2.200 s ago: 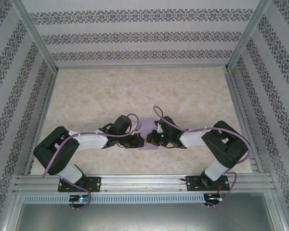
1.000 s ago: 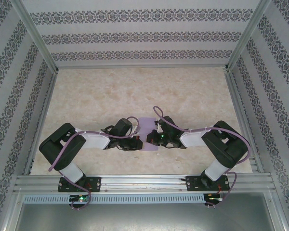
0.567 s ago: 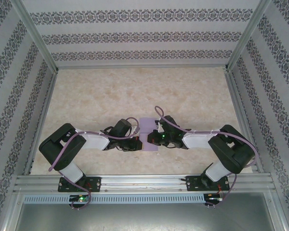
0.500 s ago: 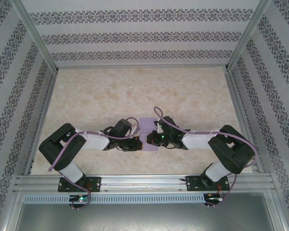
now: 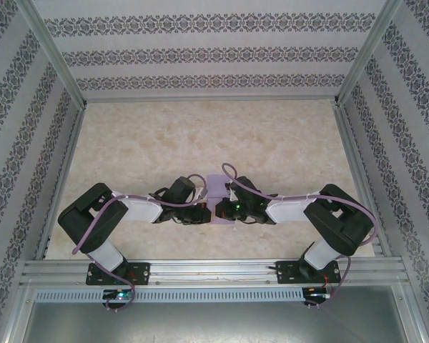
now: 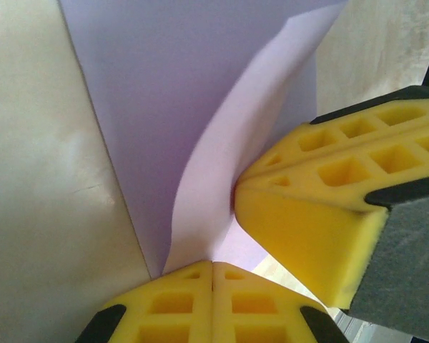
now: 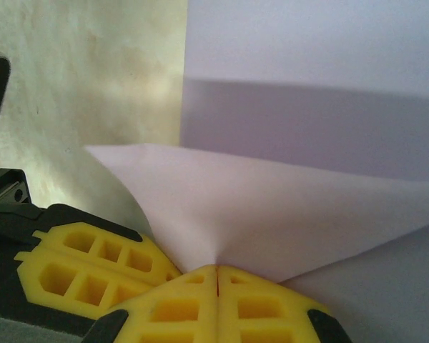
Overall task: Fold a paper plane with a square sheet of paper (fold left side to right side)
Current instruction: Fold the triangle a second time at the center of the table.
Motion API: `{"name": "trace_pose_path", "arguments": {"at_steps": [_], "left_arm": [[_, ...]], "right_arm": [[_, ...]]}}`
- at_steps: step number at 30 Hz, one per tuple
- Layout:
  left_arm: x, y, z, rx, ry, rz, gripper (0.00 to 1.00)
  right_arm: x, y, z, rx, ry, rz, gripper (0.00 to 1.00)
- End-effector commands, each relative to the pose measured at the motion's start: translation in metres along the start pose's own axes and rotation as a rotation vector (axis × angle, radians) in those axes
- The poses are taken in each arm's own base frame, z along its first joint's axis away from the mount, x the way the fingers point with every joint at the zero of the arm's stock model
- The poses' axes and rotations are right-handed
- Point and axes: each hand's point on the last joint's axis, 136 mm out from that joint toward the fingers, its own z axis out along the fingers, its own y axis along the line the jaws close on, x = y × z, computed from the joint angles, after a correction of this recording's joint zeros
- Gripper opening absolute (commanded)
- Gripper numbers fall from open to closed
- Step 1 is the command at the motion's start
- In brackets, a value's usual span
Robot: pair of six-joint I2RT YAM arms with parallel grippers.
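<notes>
Shifted slightly toward 9 o'clock since half a second ago, the right arm crowds the centre. The left gripper (image 5: 204,212), fingers together, rests on the square sheet of paper (image 5: 216,187), which lies toward the table's (image 5: 200,136) 6 o'clock. The right gripper (image 5: 222,209) pinches the sheet's lifted flap.

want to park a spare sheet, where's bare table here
The whole far half of the table, from the back wall down to the square sheet of paper, is bare. A narrow bare strip runs along the front rail below the grippers. Crowded at centre: left gripper and right gripper meet, both shut on the paper.
</notes>
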Motion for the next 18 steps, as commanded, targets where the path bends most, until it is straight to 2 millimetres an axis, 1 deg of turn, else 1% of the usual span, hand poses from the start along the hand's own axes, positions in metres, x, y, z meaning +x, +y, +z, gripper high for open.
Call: {"name": "trace_pose_path", "arguments": {"at_steps": [1,8,14,18], "left_arm": [[0.015,0.026,0.009,-0.097,0.032,-0.030,0.00],[0.014,0.025,0.010,-0.097,0.032,-0.031,0.00],[0.014,0.025,0.010,-0.100,0.032,-0.033,0.00],[0.014,0.026,0.010,-0.106,0.031,-0.041,0.00]], "right_arm": [[-0.010,0.012,0.000,-0.018,-0.043,-0.051,0.00],[-0.015,0.020,-0.009,-0.039,-0.079,-0.074,0.00],[-0.017,0.021,-0.001,-0.042,-0.064,-0.071,0.00],[-0.015,0.013,0.005,-0.020,-0.053,-0.054,0.00]]}}
